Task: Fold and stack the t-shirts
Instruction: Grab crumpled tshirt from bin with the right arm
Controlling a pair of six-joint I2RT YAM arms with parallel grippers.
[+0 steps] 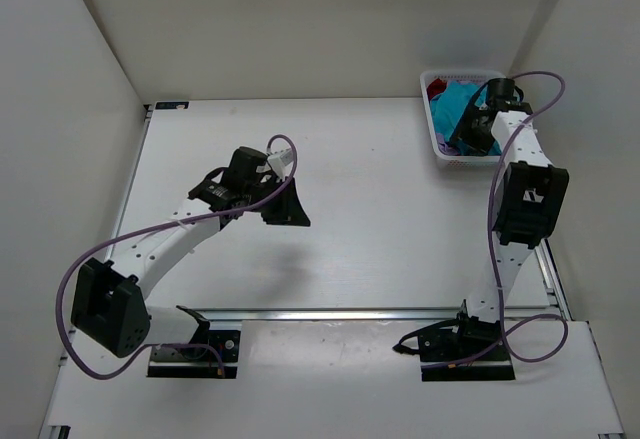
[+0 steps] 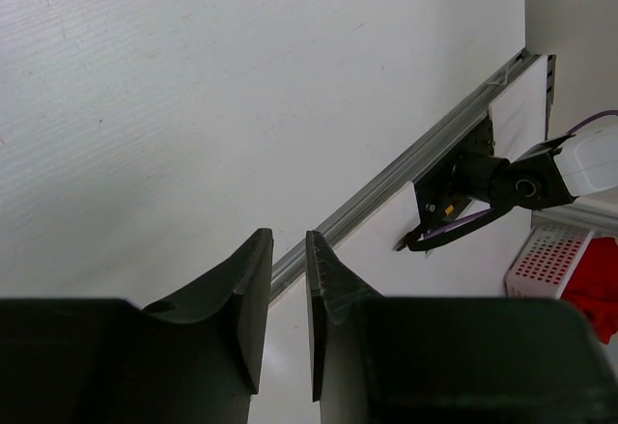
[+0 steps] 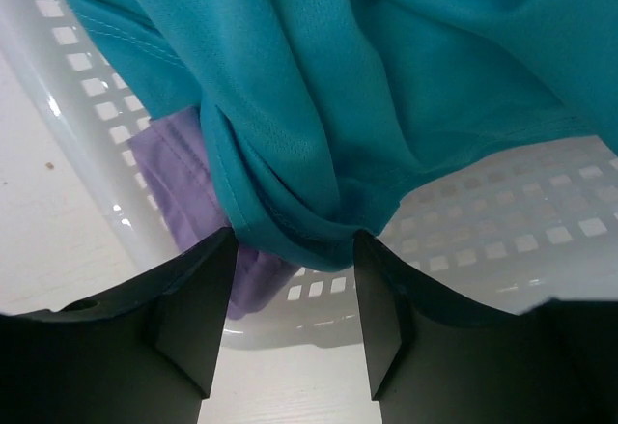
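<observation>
While both arms are rising from their bases at the near edge of the white desk point(image 1: 380, 239), a metal rail point(image 1: 350, 313) is running across just beyond those bases. Further in, on the left half, the left gripper point(image 1: 283, 204) is hanging above bare desk, well apart from any clothing. Its wrist camera is showing the left gripper's dark fingers point(image 2: 253, 279) standing nearly together with only a narrow slit between them and nothing in that slit.

Further back, the right arm is reaching to the far right corner, where a white perforated basket point(image 1: 437, 151) is sitting on the desk. All the t-shirts in view are lying bunched and unfolded inside it. The right gripper point(image 1: 462, 141) is dipping into the basket with its jaws standing moderately wide. A hanging fold of the teal t-shirt point(image 3: 386, 86) is drooping down between the two fingertips; whether the fabric is touching the pads is not clear. A purple t-shirt point(image 3: 183, 187) is lying beneath the teal one, against the basket wall. At the basket's far left corner, a red t-shirt point(image 1: 436, 89) is showing beside the teal cloth.
</observation>
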